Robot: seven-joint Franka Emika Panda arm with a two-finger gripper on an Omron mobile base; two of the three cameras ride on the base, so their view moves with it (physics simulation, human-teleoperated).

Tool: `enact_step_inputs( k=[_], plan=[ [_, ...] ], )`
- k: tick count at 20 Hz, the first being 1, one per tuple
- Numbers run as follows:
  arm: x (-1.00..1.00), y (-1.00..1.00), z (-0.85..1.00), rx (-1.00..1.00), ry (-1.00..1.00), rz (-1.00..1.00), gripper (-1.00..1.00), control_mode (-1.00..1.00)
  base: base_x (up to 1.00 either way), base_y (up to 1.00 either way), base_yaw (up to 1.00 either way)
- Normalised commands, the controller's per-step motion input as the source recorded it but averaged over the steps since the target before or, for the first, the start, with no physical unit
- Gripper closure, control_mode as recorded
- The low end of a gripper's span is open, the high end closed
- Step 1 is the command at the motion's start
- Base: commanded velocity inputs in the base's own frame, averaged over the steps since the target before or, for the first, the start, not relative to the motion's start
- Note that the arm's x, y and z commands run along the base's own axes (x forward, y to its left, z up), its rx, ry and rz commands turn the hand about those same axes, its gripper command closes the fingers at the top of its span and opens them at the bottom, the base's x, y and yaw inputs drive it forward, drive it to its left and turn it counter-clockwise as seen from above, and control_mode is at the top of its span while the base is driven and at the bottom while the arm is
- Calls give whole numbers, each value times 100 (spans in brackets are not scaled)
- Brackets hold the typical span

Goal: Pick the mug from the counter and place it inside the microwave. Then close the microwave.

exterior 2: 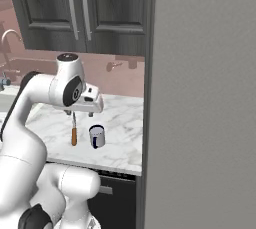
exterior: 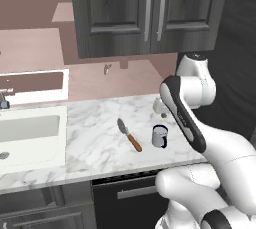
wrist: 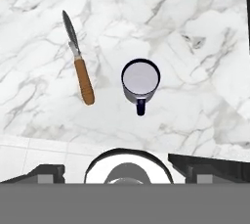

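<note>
Hand view, one mug upright, one knife beside it, one counter; tool spread, empty

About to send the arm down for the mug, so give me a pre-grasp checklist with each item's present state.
1. Mug upright on the counter, opening facing up: ok.
2. Mug below the hand, near the middle of the hand view: ok.
3. Gripper open and holding nothing: ok.
4. Knife lies apart from the mug, not touching it: ok.
5. Mug handle direction known, pointing toward the counter's front edge: ok.
6. Microwave door open and ready to receive the mug: cannot tell.
</note>
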Motion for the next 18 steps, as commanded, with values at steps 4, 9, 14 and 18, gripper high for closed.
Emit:
enact_step_inputs(
  k=[4, 9, 14, 18],
  plan=[
    [-20, 0, -56, 0, 6, 0, -100, -100, 0, 0, 0],
    [-1, 0, -45, 0, 1, 0, -100, -100, 0, 0, 0],
    [0, 0, -44, 0, 0, 0, -100, -100, 0, 0, 0],
    [9, 0, -38, 0, -1, 0, -100, -100, 0, 0, 0]
  ],
)
